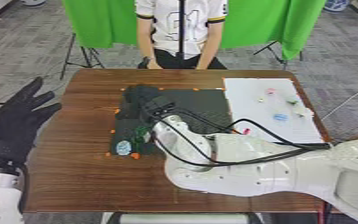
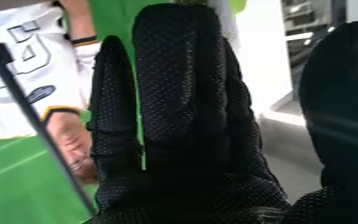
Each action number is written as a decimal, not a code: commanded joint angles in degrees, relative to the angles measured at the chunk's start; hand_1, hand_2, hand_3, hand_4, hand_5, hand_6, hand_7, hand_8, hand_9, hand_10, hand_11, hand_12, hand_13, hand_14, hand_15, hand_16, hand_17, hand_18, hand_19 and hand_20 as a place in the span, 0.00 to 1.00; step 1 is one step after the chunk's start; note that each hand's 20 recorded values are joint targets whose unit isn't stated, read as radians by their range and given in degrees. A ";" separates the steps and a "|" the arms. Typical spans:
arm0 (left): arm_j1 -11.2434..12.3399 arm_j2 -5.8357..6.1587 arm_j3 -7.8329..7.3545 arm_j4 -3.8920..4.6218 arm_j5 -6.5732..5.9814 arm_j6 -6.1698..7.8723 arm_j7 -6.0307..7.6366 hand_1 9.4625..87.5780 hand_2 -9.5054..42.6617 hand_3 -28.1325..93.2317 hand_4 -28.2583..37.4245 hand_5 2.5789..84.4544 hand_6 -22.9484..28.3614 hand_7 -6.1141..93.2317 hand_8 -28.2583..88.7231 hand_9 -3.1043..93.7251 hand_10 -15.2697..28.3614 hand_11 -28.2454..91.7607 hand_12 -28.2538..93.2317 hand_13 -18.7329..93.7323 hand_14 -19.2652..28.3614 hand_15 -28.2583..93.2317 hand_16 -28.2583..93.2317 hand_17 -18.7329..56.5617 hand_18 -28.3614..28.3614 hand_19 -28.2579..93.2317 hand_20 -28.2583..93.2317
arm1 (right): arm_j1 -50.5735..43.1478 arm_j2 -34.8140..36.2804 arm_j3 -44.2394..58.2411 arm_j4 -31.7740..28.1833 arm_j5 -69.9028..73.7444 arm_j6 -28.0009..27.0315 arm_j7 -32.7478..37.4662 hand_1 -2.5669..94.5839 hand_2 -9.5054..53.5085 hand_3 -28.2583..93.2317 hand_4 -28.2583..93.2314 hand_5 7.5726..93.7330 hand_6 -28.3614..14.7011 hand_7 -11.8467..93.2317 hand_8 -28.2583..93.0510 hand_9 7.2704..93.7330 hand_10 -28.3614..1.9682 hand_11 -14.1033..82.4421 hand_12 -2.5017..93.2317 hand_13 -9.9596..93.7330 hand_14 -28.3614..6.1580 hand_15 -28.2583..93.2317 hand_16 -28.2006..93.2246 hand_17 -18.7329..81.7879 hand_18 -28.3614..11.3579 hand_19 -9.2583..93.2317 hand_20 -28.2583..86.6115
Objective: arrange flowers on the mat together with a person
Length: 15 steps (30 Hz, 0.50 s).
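Facing a brown wooden counter, with scuffs of orange tape round a dark rectangular mat and more beside a white rectangular sheet on the right. Keeps the right hand, gloved in black fabric, over the far left part of the mat, released, with fingers straight and thumb apart; likewise open, gripping nothing visible, as the right hand in the right wrist view. Holds the left hand, gloved alike, beyond the left edge of the counter, relaxed, with fingers extended. Has a pale blue patterned flower piece at the near left corner of the mat, and a thin green sprig just beside, close to the white right arm. Has on the sheet a small pink flower towards the far end and a light blue flower nearer. Looks past the counter to a bright green cloth backdrop, black stand legs on either side, grey patterned carpet, and a blue-and-white pot at the far right.
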 commanded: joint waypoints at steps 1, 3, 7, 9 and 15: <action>3.21 -0.76 0.03 -0.44 -1.25 1.40 2.01 0.15 0.32 0.86 0.06 0.32 0.52 0.17 0.17 0.33 0.68 0.39 0.33 0.34 0.84 0.60 0.19 0.13 0.80 0.54 0.36 | -2.30 5.14 4.62 -2.84 0.90 2.49 -1.58 0.38 0.00 0.78 0.01 0.63 0.67 0.29 0.12 0.80 0.56 0.45 0.21 0.84 0.65 0.67 0.37 0.57 0.27 0.97 0.18; 3.99 -0.82 -0.23 -0.55 -1.52 1.57 2.51 0.15 0.32 0.86 0.06 0.32 0.52 0.17 0.17 0.33 0.67 0.39 0.33 0.34 0.84 0.61 0.19 0.13 0.81 0.54 0.36 | -4.43 6.56 7.55 -4.43 3.13 3.46 -2.59 0.38 0.00 0.78 0.02 0.63 0.67 0.29 0.12 0.80 0.55 0.45 0.21 0.84 0.64 0.67 0.37 0.57 0.27 0.97 0.18; 4.92 -1.26 -0.45 -0.64 -1.72 1.70 2.92 0.15 0.32 0.86 0.07 0.32 0.52 0.17 0.17 0.33 0.68 0.39 0.33 0.34 0.84 0.60 0.19 0.13 0.80 0.54 0.36 | -11.78 9.63 17.48 -7.41 11.03 4.17 -8.80 0.36 0.06 0.79 0.02 0.63 0.67 0.29 0.12 0.78 0.53 0.43 0.21 0.82 0.60 0.66 0.36 0.55 0.25 0.94 0.18; 5.46 -1.54 -0.60 -0.67 -1.59 1.48 2.87 0.15 0.32 0.86 0.07 0.33 0.52 0.17 0.17 0.33 0.68 0.39 0.33 0.34 0.84 0.60 0.19 0.13 0.80 0.54 0.36 | -14.76 11.10 21.38 -8.85 14.61 4.31 -11.11 0.34 0.09 0.80 0.03 0.62 0.67 0.28 0.12 0.75 0.49 0.40 0.20 0.78 0.55 0.65 0.36 0.52 0.23 0.90 0.18; 8.32 2.29 -0.04 -0.29 -6.02 3.56 6.89 0.15 0.32 0.85 0.07 0.33 0.53 0.17 0.17 0.33 0.68 0.39 0.33 0.34 0.84 0.60 0.19 0.13 0.80 0.54 0.36 | -25.43 15.63 33.83 -12.97 33.89 4.38 -22.91 0.31 0.17 0.81 0.02 0.61 0.68 0.28 0.12 0.70 0.47 0.35 0.18 0.73 0.44 0.60 0.34 0.46 0.19 0.76 0.25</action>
